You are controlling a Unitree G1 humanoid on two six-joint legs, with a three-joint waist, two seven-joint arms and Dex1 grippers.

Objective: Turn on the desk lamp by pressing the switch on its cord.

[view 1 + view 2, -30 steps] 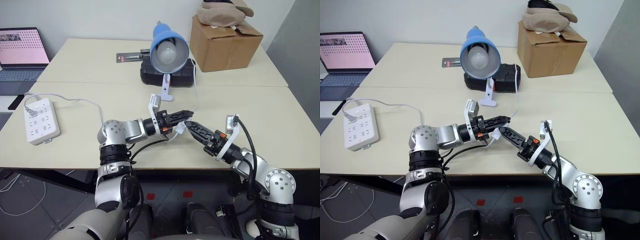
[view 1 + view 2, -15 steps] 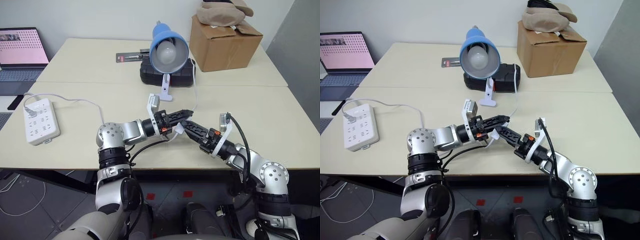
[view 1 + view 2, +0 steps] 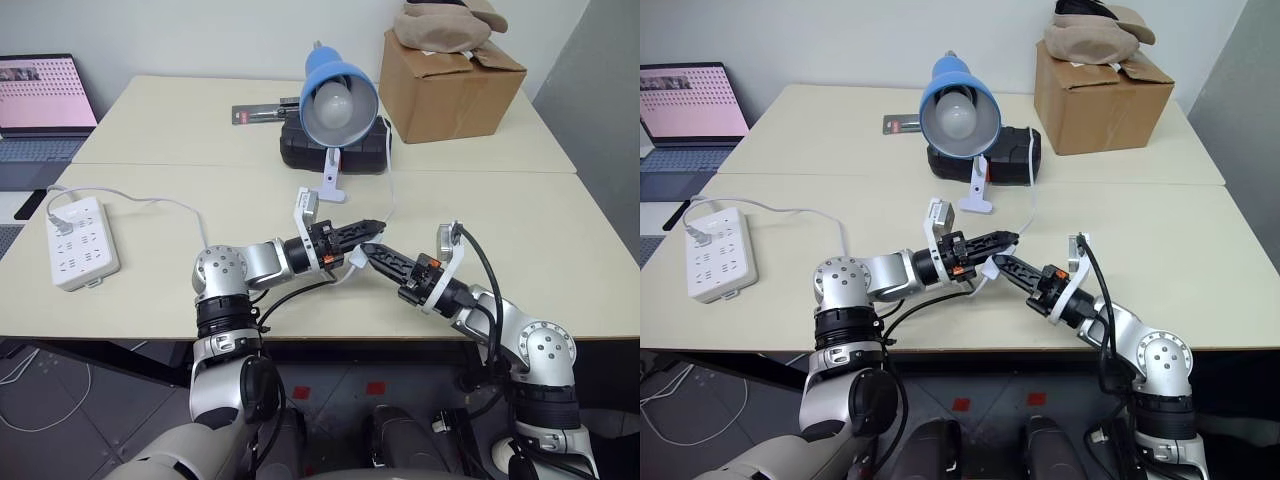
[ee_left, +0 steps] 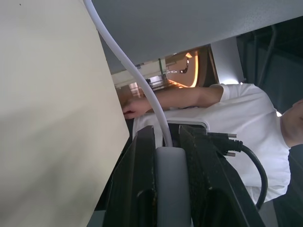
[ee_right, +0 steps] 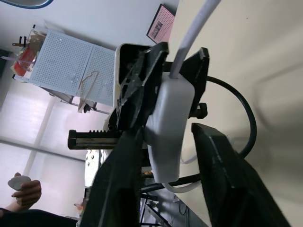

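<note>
Left wrist view: the left gripper (image 4: 165,189) has its jaws clamped on the switch (image 4: 171,184), whose long axis runs along the fingers, the cord (image 4: 137,80) leaving past the tips. The right gripper (image 5: 163,156) jaws close around that switch from the opposite end, above the bench (image 3: 560,250).

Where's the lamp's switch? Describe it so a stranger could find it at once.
Start at the blue lamp and follow its thin white cord toward the near table edge. The switch is the small white oblong between the two end effectors, far smaller than the power strip at left.
</note>
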